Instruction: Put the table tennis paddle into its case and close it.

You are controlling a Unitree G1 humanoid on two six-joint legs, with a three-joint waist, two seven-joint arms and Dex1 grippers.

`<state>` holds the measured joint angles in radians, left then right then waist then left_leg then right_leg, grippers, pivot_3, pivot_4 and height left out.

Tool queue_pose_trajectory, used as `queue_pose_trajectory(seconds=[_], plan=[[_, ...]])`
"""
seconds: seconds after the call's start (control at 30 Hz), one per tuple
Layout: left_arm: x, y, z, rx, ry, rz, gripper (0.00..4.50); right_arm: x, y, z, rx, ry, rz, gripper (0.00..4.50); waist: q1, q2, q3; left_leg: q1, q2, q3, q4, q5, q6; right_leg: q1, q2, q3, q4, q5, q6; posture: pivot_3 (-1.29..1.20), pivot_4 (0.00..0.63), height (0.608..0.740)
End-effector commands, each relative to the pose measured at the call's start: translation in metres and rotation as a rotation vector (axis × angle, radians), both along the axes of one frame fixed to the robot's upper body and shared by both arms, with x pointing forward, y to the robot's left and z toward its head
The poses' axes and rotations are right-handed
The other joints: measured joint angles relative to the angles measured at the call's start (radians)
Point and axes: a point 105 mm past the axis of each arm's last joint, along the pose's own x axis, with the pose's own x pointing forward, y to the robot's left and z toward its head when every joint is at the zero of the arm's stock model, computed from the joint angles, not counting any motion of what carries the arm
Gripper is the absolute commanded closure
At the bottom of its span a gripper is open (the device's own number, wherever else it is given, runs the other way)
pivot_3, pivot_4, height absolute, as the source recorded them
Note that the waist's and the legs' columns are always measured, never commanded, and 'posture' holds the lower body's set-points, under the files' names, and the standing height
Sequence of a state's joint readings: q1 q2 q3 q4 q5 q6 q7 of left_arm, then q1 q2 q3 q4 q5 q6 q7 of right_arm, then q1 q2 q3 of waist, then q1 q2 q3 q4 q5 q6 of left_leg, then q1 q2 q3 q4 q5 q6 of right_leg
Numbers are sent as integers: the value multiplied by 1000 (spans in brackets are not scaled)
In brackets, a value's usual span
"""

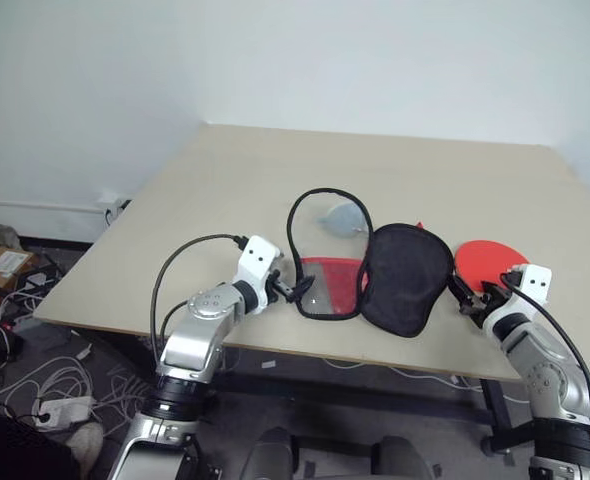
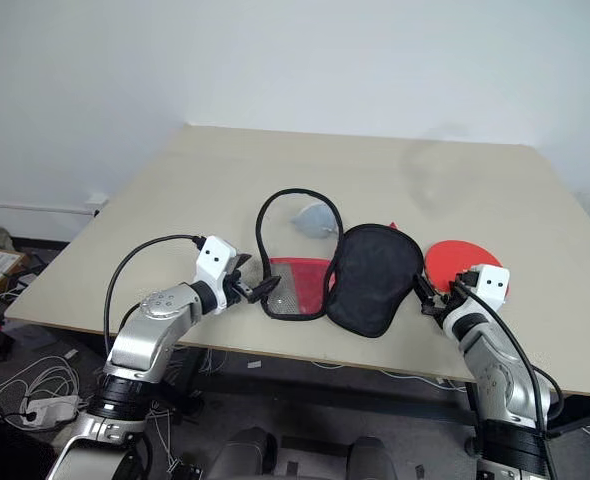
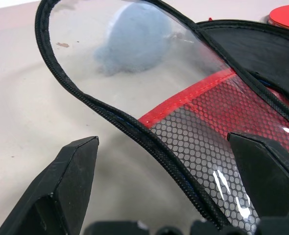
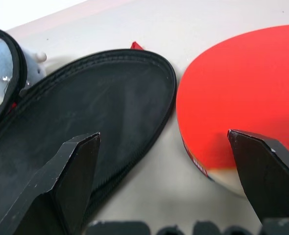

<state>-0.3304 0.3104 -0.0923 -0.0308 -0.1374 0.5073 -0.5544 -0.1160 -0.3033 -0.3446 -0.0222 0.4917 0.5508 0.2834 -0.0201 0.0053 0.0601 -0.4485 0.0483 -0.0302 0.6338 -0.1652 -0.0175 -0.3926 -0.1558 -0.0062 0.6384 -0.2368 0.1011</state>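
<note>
The case (image 1: 405, 275) lies unzipped and spread flat near the table's front edge. Its black-lined half is on the right; its clear panel (image 1: 325, 235), with red mesh strip and black zip edging, is on the left. The table tennis paddle (image 1: 485, 262) lies red face up just right of the case, apart from it. My left gripper (image 1: 297, 290) is open at the near left rim of the clear half, whose zip edge (image 3: 149, 142) runs between the fingers. My right gripper (image 1: 470, 300) is open and low, between the black half (image 4: 85, 112) and the paddle's face (image 4: 242, 93).
A grey-blue ball-like thing (image 1: 343, 218) shows through the clear panel. The beige table (image 1: 225, 180) stretches bare behind the case to the white wall. Cables and cardboard boxes (image 1: 5, 270) lie on the floor to the left.
</note>
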Motion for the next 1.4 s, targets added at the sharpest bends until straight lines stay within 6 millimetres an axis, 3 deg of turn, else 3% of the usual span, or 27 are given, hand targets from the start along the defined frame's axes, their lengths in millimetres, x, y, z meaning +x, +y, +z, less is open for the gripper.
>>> queue_pose_trajectory(seconds=[0.03, 0.3, 0.5, 0.7, 0.83, 0.97, 1.4], plan=[[2, 1, 24, -7, -75, -9, 21, 8, -2, 13, 28, -50, -15, 0, 0, 0, 0, 0, 0, 0, 0, 0, 0, 0, 0, 0, 0, 0, 0, 0, 0, 688], [2, -9, 35, -22, -92, -58, 21, 9, -10, 10, 30, -51, -55, 0, 1, 0, 0, 0, 0, 0, 0, 0, 0, 1, 0, 0, 0, 0, 0, 0, 0, 688], [6, -28, 29, -31, -74, -130, 21, 4, -36, 23, -18, -81, -142, 0, 3, 0, 0, 0, 0, 0, 0, 0, 0, 1, 0, 0, 0, 0, 0, 0, 0, 688], [9, -49, 26, -22, -27, -196, 21, -13, -64, 37, -85, -51, -216, 0, 2, 0, 0, 0, 0, 0, 0, 0, 0, 0, 0, 0, -1, 0, 0, 0, 0, 688], [6, -60, 31, -17, -38, -236, 21, -22, -81, 30, -132, 25, -246, 0, 0, 0, 0, 0, 0, 0, 0, 0, 0, 1, 0, 0, -1, 0, 0, 0, 0, 688], [6, -67, 40, -42, -44, -247, 21, -30, -84, 17, -193, 116, -217, 0, 0, 0, 1, 0, 0, 0, 0, 0, 0, 1, 0, 0, -1, 0, 0, 0, 0, 688], [14, -67, 37, -27, -24, -202, 21, -34, -76, 8, -201, 228, -140, 0, 1, -2, 2, 0, 0, 0, 3, 0, 0, 2, 0, 0, -1, 0, 0, 0, 0, 688]])
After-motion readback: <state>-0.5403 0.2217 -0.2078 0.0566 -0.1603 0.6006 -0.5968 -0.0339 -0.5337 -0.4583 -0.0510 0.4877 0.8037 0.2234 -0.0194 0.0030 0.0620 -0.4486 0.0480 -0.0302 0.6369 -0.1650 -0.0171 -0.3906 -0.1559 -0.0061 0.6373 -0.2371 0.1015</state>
